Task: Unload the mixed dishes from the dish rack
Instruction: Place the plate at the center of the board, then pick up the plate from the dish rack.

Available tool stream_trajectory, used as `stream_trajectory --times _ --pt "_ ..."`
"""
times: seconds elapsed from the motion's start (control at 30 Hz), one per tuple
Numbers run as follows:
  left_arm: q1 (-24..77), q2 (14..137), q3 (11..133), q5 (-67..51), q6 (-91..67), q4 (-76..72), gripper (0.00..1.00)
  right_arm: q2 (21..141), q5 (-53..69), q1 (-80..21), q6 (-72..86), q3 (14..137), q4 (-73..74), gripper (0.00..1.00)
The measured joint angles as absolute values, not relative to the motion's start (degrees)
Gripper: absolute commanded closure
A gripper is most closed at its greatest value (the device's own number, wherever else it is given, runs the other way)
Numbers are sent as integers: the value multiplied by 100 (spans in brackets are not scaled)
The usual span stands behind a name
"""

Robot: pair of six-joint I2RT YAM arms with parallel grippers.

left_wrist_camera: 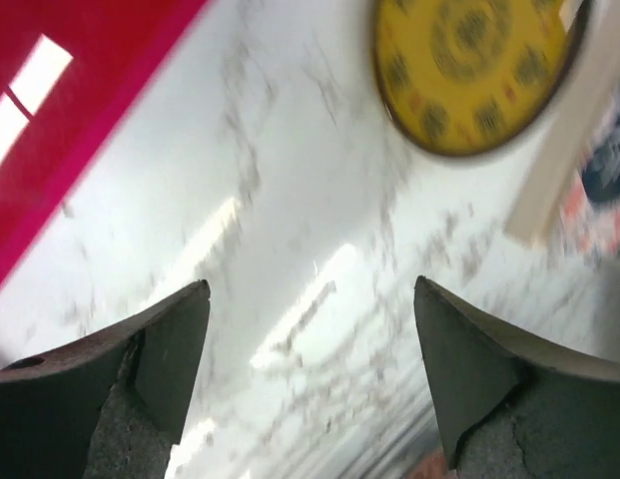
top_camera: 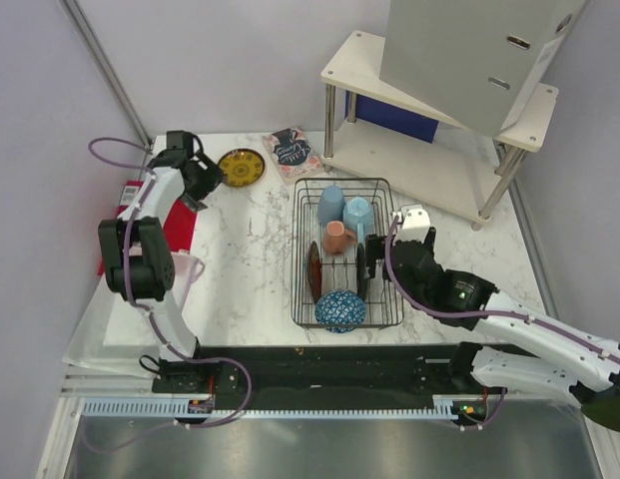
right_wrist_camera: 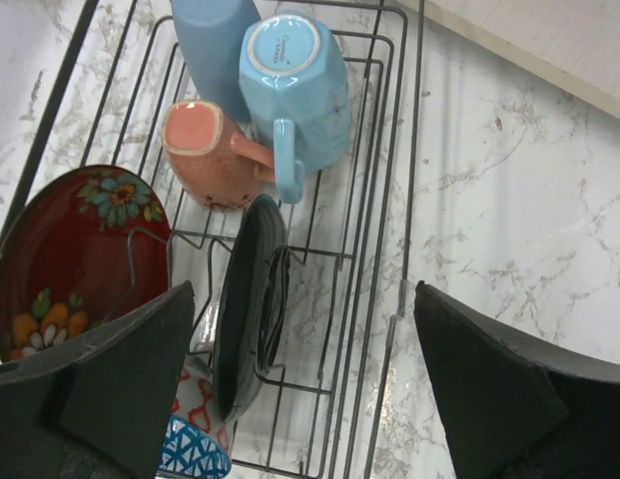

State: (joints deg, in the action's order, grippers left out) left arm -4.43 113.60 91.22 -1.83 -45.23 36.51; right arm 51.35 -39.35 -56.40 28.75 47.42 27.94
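Observation:
The black wire dish rack (top_camera: 389, 190) holds two light-blue cups (top_camera: 331, 204) (top_camera: 357, 214), a salmon-pink mug (top_camera: 337, 238), a dark red plate (top_camera: 314, 270), a black plate (top_camera: 361, 267) and a blue-and-white bowl (top_camera: 339, 310). In the right wrist view I see the blue cup (right_wrist_camera: 290, 75), pink mug (right_wrist_camera: 200, 150), red flowered plate (right_wrist_camera: 70, 249) and black plate (right_wrist_camera: 250, 299) standing on edge. My right gripper (right_wrist_camera: 300, 379) is open above the rack's right side. A yellow plate (top_camera: 241, 167) (left_wrist_camera: 469, 70) lies on the marble table. My left gripper (left_wrist_camera: 310, 369) is open and empty just beside it.
A white two-tier shelf (top_camera: 439, 100) stands at the back right with a grey box on it. A patterned booklet (top_camera: 292, 152) lies behind the rack. A red mat (top_camera: 180, 230) (left_wrist_camera: 70, 110) lies along the left edge.

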Motion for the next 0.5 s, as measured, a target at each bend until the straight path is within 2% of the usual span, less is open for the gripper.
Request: stream_trajectory --times 0.13,0.17,0.2,0.3,0.5 --pt "480 9553 7905 526 -4362 3413 7 5592 -3953 -5638 2810 4840 2860 2" --pt "998 9216 7684 637 -4355 3358 6 5767 -3968 -5638 2803 4958 2945 3" --pt "1341 8912 7467 777 -4357 3286 1 5920 -3997 -5640 2801 5081 3015 4" --pt "2274 8077 6698 1009 -4410 3116 1 6501 -4108 -5642 2803 5518 3253 11" --pt "2617 7404 5273 1214 -4829 2985 1 7126 -4405 -5732 2829 6123 4023 21"
